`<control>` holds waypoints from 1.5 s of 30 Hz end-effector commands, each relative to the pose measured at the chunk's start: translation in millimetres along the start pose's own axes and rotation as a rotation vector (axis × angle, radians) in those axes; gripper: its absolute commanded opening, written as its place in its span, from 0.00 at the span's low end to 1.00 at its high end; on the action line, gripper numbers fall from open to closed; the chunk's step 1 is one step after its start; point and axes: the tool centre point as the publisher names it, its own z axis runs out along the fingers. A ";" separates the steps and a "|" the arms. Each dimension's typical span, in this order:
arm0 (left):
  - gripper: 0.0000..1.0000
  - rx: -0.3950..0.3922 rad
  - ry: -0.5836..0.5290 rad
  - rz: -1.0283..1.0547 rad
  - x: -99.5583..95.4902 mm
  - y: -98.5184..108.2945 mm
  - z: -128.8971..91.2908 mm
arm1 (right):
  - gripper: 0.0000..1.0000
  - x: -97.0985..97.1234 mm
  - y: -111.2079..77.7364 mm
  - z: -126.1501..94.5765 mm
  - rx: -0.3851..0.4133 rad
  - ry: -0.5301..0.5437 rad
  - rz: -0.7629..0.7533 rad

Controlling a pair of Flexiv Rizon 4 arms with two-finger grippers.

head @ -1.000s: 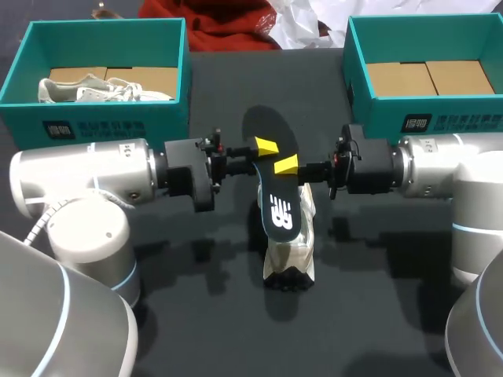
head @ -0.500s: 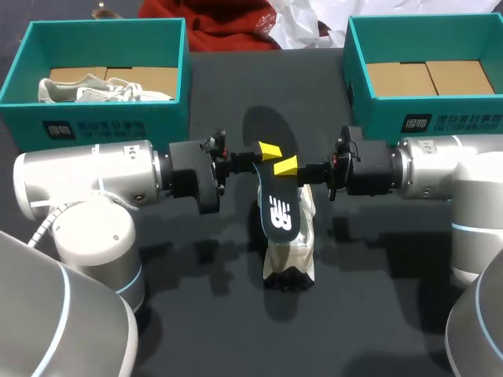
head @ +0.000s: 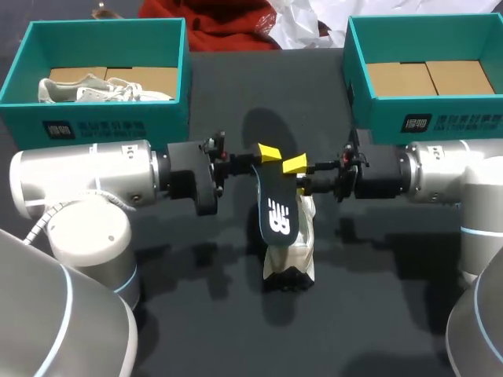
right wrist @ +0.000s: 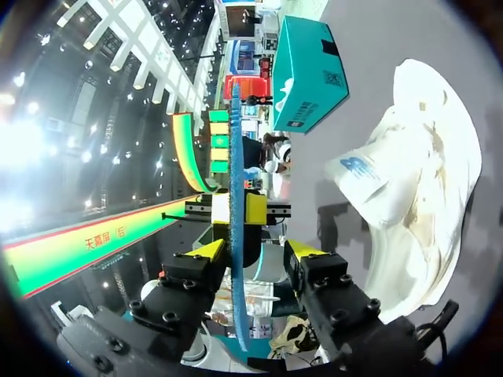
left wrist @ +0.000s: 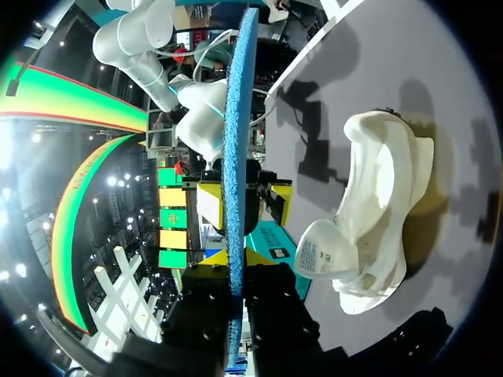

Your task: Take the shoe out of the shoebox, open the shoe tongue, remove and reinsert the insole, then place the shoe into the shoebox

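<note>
A dark insole (head: 275, 212) with a white logo hangs over the middle of the table, well clear of the white shoe (head: 292, 255) standing below it. My left gripper (head: 267, 151) is shut on the insole's upper part. My right gripper (head: 295, 165) stands open just right of it, fingers apart on either side of the insole. In the left wrist view the insole (left wrist: 233, 141) shows edge-on in blue, clamped in the left gripper (left wrist: 234, 263), with the shoe (left wrist: 377, 212) beside it. In the right wrist view the insole (right wrist: 235, 157) passes between the spread fingers of the right gripper (right wrist: 258, 253), beside the shoe (right wrist: 428, 196).
A teal shoebox (head: 106, 122) at the back left holds a second white shoe (head: 102, 88). Another teal shoebox (head: 424, 118) at the back right holds only cardboard. Bare dark tabletop lies in front of the shoe.
My left gripper closed on the insole. My right gripper then opened, let the insole go and drew back a little to the right. The insole's lower end shifted slightly.
</note>
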 end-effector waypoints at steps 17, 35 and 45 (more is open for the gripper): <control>0.00 0.114 0.052 -0.126 -6.7 -77.0 -66.3 | 1.00 -11.7 -22.6 -50.9 0.070 -0.213 -0.235; 0.00 0.149 0.108 -0.252 -7.0 -104.2 -67.5 | 1.00 -23.4 -38.8 -65.5 0.263 -0.428 -0.425; 0.00 0.156 0.175 -0.384 -11.8 -129.2 -71.3 | 1.00 -38.1 -57.8 -88.1 0.311 -0.499 -0.560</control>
